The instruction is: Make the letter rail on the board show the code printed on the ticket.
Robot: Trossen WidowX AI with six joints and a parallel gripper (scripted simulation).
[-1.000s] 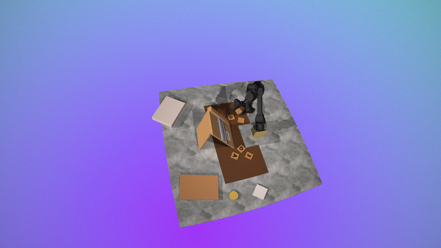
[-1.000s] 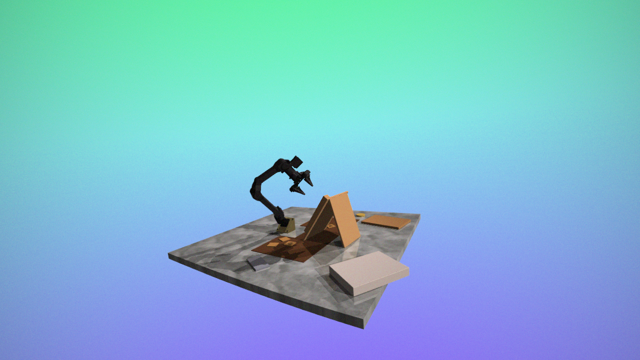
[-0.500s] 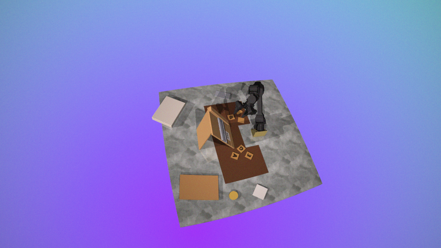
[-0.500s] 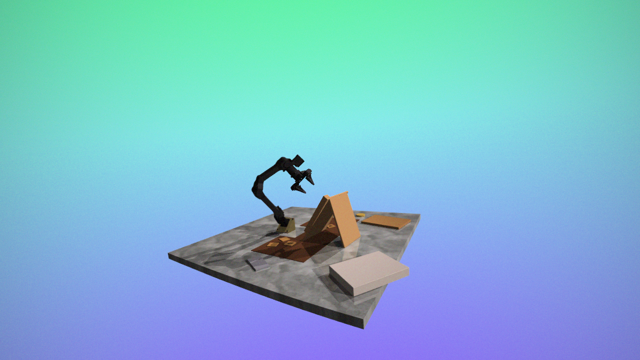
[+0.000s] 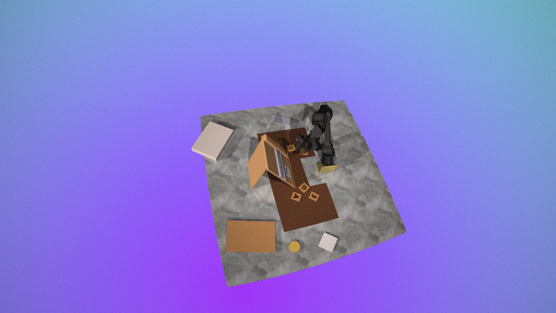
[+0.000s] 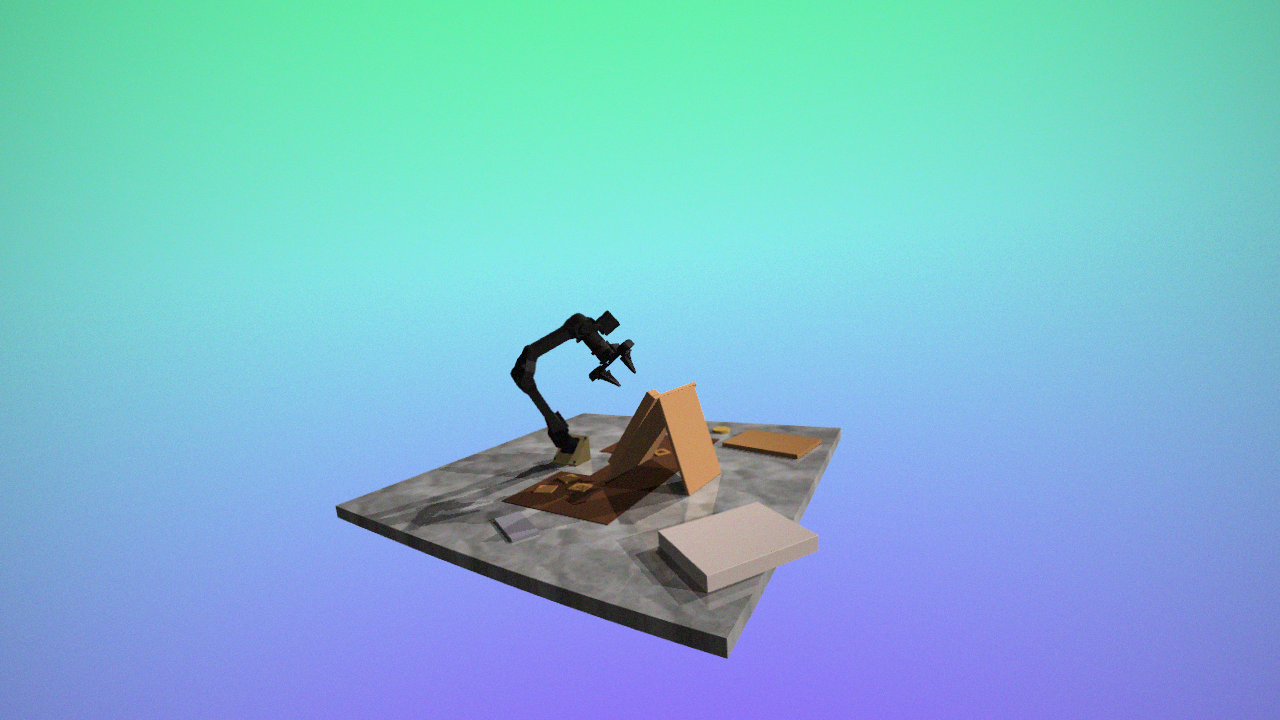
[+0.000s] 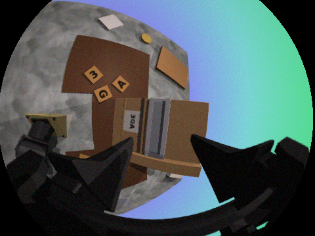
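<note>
My gripper [image 6: 626, 377] [image 7: 162, 139] is open and empty, high above the counter beside the leaning board [image 7: 185, 121]. The grey letter rail [image 5: 279, 163] [image 7: 157, 124] on the board is empty, with a wooden bar across the end nearer the Q tile. The ticket [image 5: 287, 172] [image 7: 132, 121] reads 3QA. Tiles 3 [image 5: 314, 196] [image 7: 93, 74], A [image 5: 296, 196] [image 7: 121, 84] and G [image 5: 303, 187] [image 7: 103, 94] lie face up near the other end. The Q tile [image 5: 290, 148] lies across from them. Another tile [image 5: 303, 152] beside it is partly hidden by my arm.
A brown mat [image 5: 303, 218] [image 7: 108, 49] lies under the tiles. A pale box [image 5: 213, 140] [image 6: 738, 541] overhangs the counter edge. A flat grey slab [image 5: 281, 119] [image 6: 516, 526], an orange-brown slab [image 5: 251, 236] [image 7: 172, 67], a yellow disc [image 5: 294, 246] and a white block [image 5: 327, 241] stand around.
</note>
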